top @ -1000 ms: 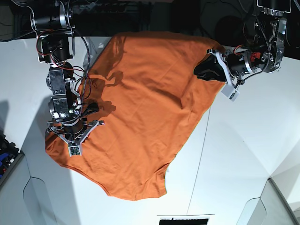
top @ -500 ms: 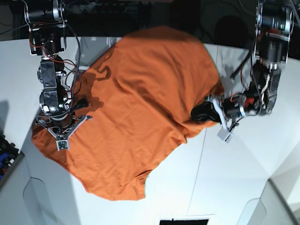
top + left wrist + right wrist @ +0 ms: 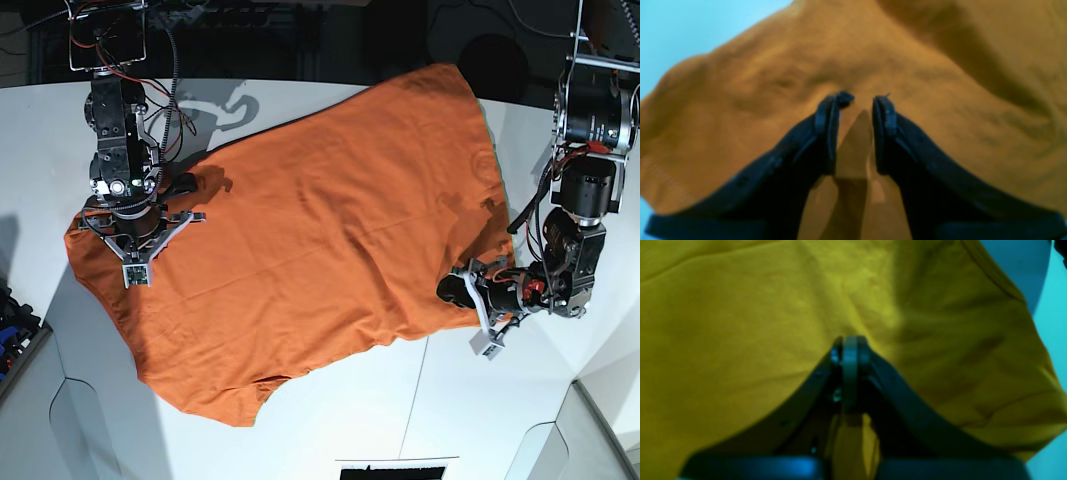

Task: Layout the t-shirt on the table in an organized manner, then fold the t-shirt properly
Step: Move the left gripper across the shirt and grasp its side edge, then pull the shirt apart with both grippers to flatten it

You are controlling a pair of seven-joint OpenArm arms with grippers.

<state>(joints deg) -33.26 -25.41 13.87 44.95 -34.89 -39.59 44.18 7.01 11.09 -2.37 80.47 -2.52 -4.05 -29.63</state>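
Base view, far left: the right gripper (image 3: pixel 128 262) sits on the shirt's left end, near the table's left edge, pointing toward the near edge.
Right gripper fingers: pressed together; in the right wrist view the two tips (image 3: pixel 849 346) meet with creases running out from them. Whether a pinch of cloth is caught between them cannot be told.
Right arm: stands upright over the far left corner of the table, cables looping beside it, its shadow on the white top behind.
T-shirt (image 3: pixel 310 250): one orange shirt, spread in a slanted band across the table (image 3: pixel 520 410), from the left edge up to the far edge right of centre; one end reaches toward the near edge left of centre. Mostly flat, with soft wrinkles.
Table seam (image 3: pixel 415 405): thin dark line running from the shirt's lower right hem to the near edge.
Left gripper (image 3: pixel 462 292): at the shirt's right-hand hem, toward the right edge of the table, pointing left onto the cloth.
Left gripper fingers: in the left wrist view the black fingers (image 3: pixel 830 116) stand a little apart with orange cloth showing below between them, not pinching the shirt.
Left arm: comes down along the right edge of the table from the far right corner.
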